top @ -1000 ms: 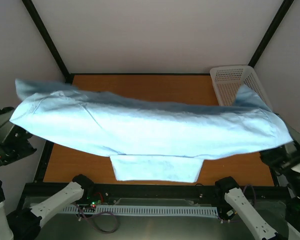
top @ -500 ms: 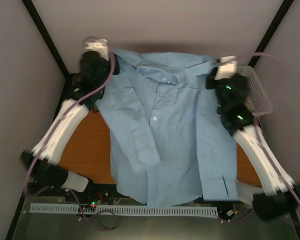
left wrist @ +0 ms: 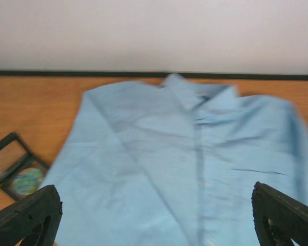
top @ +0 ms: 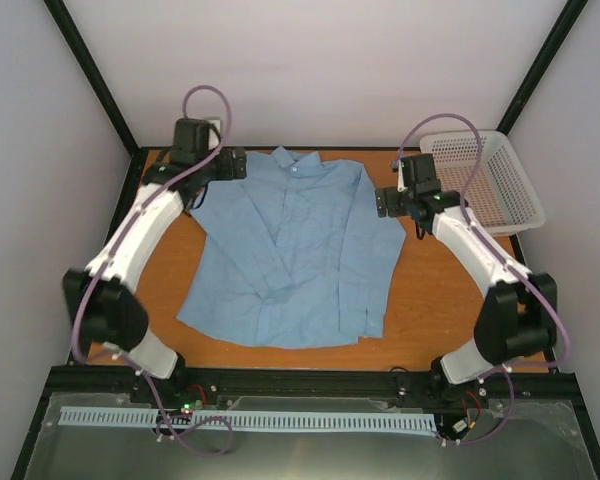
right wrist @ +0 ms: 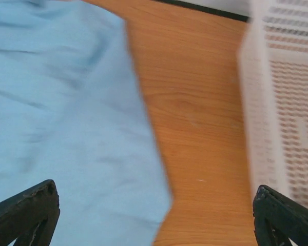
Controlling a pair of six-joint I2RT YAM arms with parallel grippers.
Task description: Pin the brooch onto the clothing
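Note:
The clothing, a light blue shirt (top: 290,255), lies flat and front-up on the wooden table, collar (top: 295,163) at the far side. My left gripper (top: 232,163) hovers open over its left shoulder; in the left wrist view the fingers (left wrist: 25,215) stand wide apart above the fabric (left wrist: 185,154), holding nothing. The brooch (left wrist: 26,180), a small greenish disc, sits in an opened black box (left wrist: 10,164) just left of the shirt. My right gripper (top: 385,203) is open at the right shoulder, over the shirt's edge (right wrist: 66,128) and bare wood.
A white mesh basket (top: 495,185) stands at the far right corner, close beside my right gripper in the right wrist view (right wrist: 287,102). A black frame edges the table (top: 160,290). Grey walls close in the back and sides.
A second ago the shirt hung stretched in the air between the two shut grippers. It has been laid flat on the table, and both grippers have opened and let it go.

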